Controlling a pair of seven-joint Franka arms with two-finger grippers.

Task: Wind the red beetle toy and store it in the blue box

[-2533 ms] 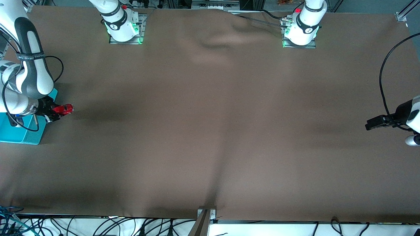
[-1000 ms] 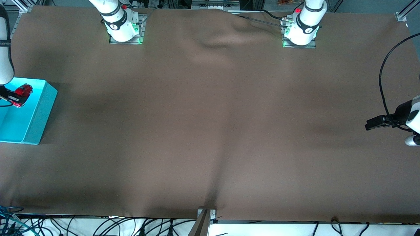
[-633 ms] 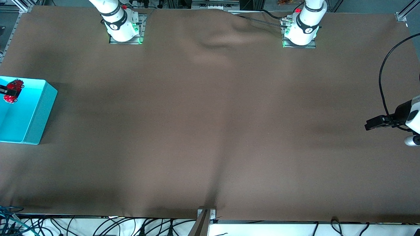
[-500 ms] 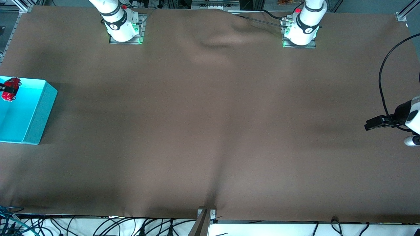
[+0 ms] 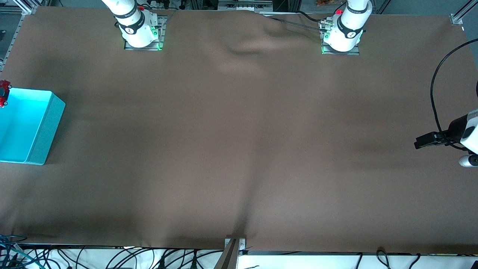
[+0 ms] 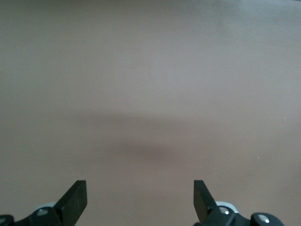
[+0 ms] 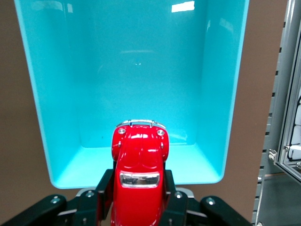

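- The table is covered by a brown cloth (image 5: 239, 142), matte and plain, with a few soft wrinkles and a raised fold near the middle of the edge where the 2 bases stand. Broad dim shadows lie across it.
- Past the cloth's edges are aluminium frame rails (image 5: 457, 15) at the corners, and a tangle of black cables (image 5: 142, 257) on a white surface along the edge nearest the front camera. The right wrist view shows a grey metal frame post (image 7: 287, 94) beside the cloth.
- The blue box (image 5: 44, 123) sits on the cloth at the right arm's end of the table, open-topped, its bright inside showing nothing in it, partly cut off by the edge of the front view.
- The 2 white arm bases (image 5: 140, 31) are bolted to metal plates with green lights glowing at them.
- The left gripper (image 5: 425, 141) waits over bare cloth at the left arm's end of the table, its fingers (image 6: 75, 197) spread wide with nothing between them.
- The right gripper (image 7: 138, 200) is clamped on the red beetle toy (image 7: 138, 165), 1 finger on each flank, the toy held in the air over the box's end wall toward the bases.
- In the front view the toy (image 5: 3, 93) shows only as a red sliver at the picture's edge, just above the box's rim.
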